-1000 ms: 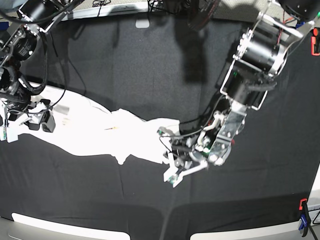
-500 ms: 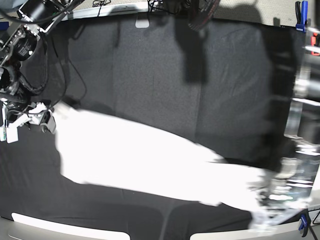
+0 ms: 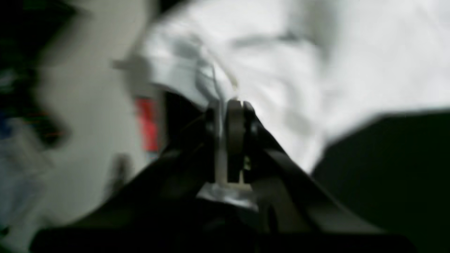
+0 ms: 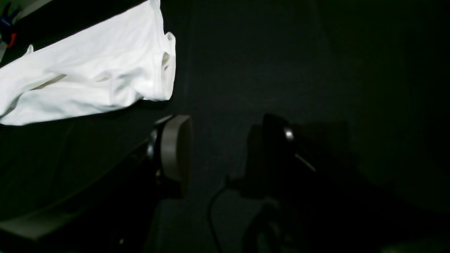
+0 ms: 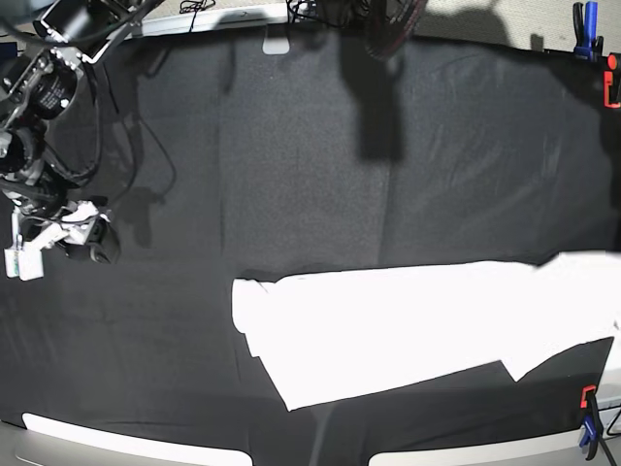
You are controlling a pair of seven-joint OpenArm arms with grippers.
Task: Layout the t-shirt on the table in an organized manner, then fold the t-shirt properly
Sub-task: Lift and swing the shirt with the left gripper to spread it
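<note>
My left hand is pressed together on a fold of the shirt; its wrist view is blurred, but white cloth is clearly pinched between the pads. That hand is out of the base view. The shirt lies stretched in a long white band across the near right part of the counter, its right end running off the frame edge. My right hand hangs spread wide over bare black cloth, holding nothing, with the shirt's end just beyond its left finger.
</note>
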